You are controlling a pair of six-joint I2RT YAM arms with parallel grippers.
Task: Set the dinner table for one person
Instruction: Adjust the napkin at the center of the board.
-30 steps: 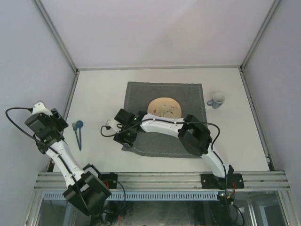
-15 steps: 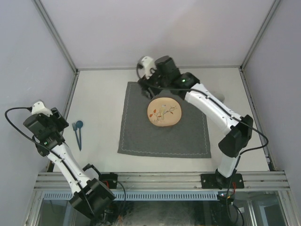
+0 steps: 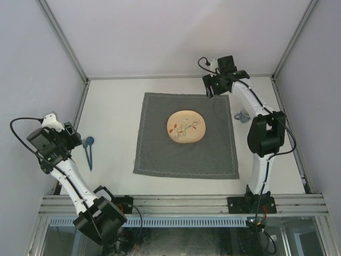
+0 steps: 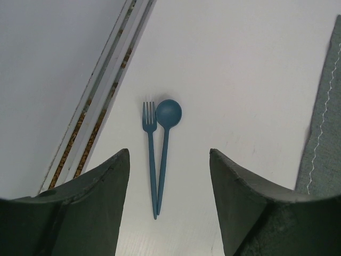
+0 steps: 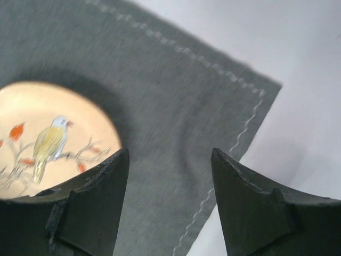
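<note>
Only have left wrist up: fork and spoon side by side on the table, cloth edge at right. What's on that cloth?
Observer: A round plate with a bird painted on it lies near the middle of the cloth.
Operator: Any cup around?
Observer: Yes, a mug stands on the table just right of the cloth, partly hidden behind the right arm.
Operator: Right gripper state?
Observer: The right gripper is open and empty, up by the cloth's far right corner.
</note>
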